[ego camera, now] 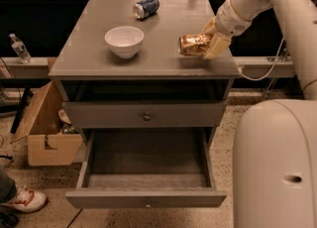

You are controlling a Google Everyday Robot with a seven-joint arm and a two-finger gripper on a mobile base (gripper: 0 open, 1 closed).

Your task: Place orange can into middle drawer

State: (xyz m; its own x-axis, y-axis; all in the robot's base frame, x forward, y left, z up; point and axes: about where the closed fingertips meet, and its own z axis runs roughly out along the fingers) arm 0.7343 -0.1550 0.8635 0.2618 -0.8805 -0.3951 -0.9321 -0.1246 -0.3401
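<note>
Progress is early: the gripper [208, 41] at 2 o'clock has its jaws clenched on the orange can [192, 44], low at the table [163, 53]'s 3 o'clock edge, while the open drawer [146, 198] at 6 o'clock holds nothing, so carrying down and releasing remain.

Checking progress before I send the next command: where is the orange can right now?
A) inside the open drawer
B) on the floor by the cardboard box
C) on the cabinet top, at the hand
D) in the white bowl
C: the orange can lies sideways on the right of the cabinet top, with the hand at its right end; the middle drawer stands open with no can in it.
</note>
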